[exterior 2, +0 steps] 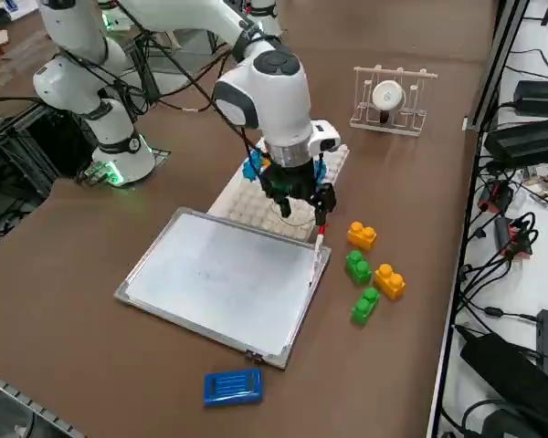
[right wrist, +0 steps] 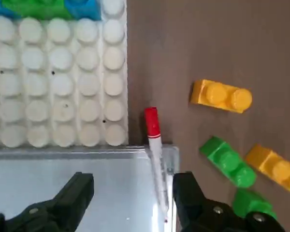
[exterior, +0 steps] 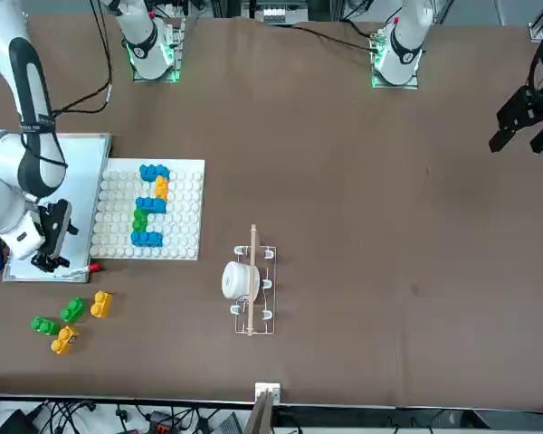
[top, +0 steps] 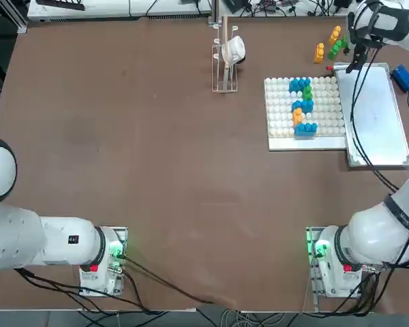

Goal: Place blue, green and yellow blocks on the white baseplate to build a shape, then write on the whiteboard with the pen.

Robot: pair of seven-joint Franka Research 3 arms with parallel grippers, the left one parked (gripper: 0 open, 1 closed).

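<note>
I hold the gripper (right wrist: 130, 193) spread above the pen (right wrist: 155, 159), which lies lengthwise between the fingers, nearer one.

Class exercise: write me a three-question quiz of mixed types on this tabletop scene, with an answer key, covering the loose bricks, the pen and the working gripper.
1. Count: how many loose blocks lie on the table off the white baseplate?
2. True or false: the pen lies on the whiteboard along one edge, its red end sticking out past a corner.
3. Choose: the right gripper is (a) shut on the pen, (b) open above the pen, (c) shut on a green block.

Key
1. Four: two green, two yellow.
2. True.
3. (b).
</note>
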